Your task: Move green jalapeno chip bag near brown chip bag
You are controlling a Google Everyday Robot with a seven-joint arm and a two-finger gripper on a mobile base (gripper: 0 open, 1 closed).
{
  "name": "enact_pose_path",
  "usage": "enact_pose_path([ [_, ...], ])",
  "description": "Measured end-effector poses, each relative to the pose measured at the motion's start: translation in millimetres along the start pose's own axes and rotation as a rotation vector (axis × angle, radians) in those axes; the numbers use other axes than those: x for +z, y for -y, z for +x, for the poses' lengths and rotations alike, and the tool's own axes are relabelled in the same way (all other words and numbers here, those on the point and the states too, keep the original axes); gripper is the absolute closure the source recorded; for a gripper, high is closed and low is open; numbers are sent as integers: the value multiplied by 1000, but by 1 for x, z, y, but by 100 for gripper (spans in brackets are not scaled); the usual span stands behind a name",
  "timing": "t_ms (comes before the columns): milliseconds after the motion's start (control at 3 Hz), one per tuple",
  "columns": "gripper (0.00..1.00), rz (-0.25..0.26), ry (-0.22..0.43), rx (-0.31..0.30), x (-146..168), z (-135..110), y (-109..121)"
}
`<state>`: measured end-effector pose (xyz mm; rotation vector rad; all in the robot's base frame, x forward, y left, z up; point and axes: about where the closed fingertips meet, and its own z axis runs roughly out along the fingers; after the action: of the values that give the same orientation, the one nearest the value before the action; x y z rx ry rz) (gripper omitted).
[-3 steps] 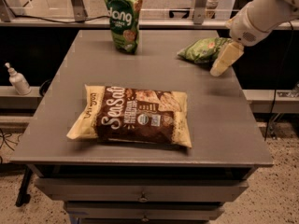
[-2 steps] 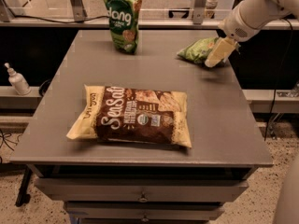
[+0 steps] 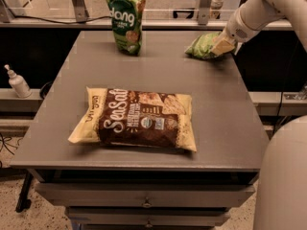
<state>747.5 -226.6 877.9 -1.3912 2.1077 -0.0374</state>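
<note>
Camera view shows transfer not yet made: green jalapeno chip bag (image 3: 202, 46) lies at the desk's (image 3: 218, 104) far right corner, well apart from the brown chip bag (image 3: 139, 120), pincer (image 3: 222, 45) at its right end, grip state cannot be told.

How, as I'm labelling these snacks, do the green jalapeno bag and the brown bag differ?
The brown bag is far bigger than the green bag. The brown bag is dark with cream ends; the green bag is light green. The brown bag lies mid-table; the green bag sits far right, with the hand at its right end. Both rest on the table.
</note>
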Motion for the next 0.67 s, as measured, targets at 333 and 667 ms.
enact_pose_path([
  [333, 87, -19, -23, 18, 6, 11, -7],
  [667, 100, -33, -34, 30, 7, 20, -14],
])
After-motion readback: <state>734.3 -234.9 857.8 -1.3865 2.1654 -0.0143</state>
